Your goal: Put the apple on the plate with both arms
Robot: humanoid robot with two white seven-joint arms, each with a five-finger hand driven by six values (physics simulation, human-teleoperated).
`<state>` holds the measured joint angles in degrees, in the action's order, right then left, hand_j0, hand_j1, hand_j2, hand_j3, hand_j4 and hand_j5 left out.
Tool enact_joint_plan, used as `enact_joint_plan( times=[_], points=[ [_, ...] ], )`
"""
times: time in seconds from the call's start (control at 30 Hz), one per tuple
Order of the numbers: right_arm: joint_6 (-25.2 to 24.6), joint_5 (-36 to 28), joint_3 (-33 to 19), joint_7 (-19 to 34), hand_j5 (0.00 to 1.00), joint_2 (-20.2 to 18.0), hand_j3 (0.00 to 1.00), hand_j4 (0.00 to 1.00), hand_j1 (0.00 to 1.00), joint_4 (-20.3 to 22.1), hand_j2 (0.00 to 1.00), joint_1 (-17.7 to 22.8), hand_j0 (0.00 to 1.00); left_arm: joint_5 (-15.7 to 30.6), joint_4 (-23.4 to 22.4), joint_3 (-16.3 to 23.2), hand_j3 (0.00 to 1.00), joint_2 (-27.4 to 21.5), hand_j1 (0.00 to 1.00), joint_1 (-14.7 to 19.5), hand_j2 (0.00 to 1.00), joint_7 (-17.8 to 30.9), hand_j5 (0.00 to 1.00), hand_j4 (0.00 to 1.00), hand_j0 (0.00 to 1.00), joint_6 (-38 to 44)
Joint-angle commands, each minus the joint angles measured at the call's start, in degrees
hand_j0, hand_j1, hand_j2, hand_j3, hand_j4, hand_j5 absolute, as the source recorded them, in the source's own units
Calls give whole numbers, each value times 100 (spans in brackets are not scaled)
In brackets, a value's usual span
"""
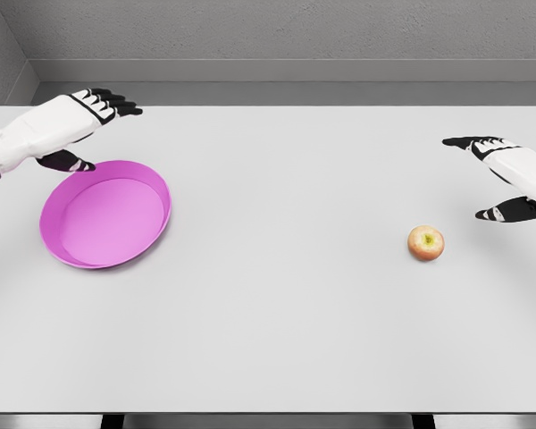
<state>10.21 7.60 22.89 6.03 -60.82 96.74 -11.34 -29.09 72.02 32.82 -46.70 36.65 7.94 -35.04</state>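
Note:
A small red-yellow apple (426, 242) rests on the white table, right of the middle. A pink plate (106, 214) lies at the left. My right hand (487, 177) hovers just right of and above the apple, fingers spread, thumb low, holding nothing and apart from the fruit. My left hand (94, 134) hangs over the plate's far left rim, fingers extended and thumb below, holding nothing.
The white table (277, 313) stretches wide between plate and apple. A grey wall runs behind its far edge. The front edge lies near the bottom of the view.

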Motion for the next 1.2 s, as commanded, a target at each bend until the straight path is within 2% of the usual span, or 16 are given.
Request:
enact_joint_plan(
  times=[0.0, 0.1, 0.2, 0.23, 0.33, 0.37, 0.57, 0.6, 0.7, 0.93, 1.17],
  points=[
    [7, 5, -13, 135, 100, -9, 100, 100, 100, 20, 100, -9, 100, 35, 22, -4, 100, -6, 100, 0, 100, 23, 100, 100, 100, 4],
    [7, 5, -22, 267, 100, -18, 100, 100, 100, 29, 100, -9, 100, 35, 75, -4, 100, -15, 100, -35, 100, 23, 100, 100, 100, 4],
    [42, 14, -74, 1180, 100, -62, 100, 100, 100, 239, 100, -9, 100, 27, 128, -4, 100, -23, 100, -44, 100, 23, 100, 100, 100, 4],
    [42, 14, -83, 1664, 100, -62, 100, 100, 100, 363, 100, -9, 100, 27, 128, -12, 100, -32, 100, -44, 100, 23, 100, 100, 100, 4],
    [69, 14, -136, 2815, 100, -62, 100, 100, 100, 363, 100, -202, 100, 35, 128, -4, 100, -50, 100, -44, 100, 23, 100, 100, 100, 4],
    [69, 14, -136, 2897, 100, -62, 100, 100, 100, 363, 100, -246, 100, 35, 128, -4, 100, -50, 100, -44, 100, 23, 100, 100, 100, 4],
    [-37, 23, -22, 2897, 100, 176, 100, 100, 100, 328, 100, -483, 100, 35, 128, -4, 100, -50, 100, -53, 100, 23, 100, 100, 100, 4],
    [-300, 23, 119, 2897, 100, 193, 100, 100, 100, 328, 100, -597, 100, 27, 128, -4, 100, -41, 100, -53, 100, 23, 100, 100, 100, 4],
    [-520, 40, 708, 2897, 100, 334, 100, 100, 100, 248, 100, -958, 100, 27, 128, -12, 100, -50, 100, -62, 100, 23, 100, 100, 100, 4],
    [-573, 40, 936, 2897, 100, 343, 100, 100, 100, 29, 100, -976, 100, 27, 119, -13, 100, -41, 100, -62, 100, 23, 100, 100, 100, 4],
    [-652, 40, 989, 2897, 100, 395, 100, 100, 100, 29, 100, -1072, 100, -44, 119, -13, 100, -15, 100, -53, 100, 23, 100, 100, 100, 4]
  ],
)
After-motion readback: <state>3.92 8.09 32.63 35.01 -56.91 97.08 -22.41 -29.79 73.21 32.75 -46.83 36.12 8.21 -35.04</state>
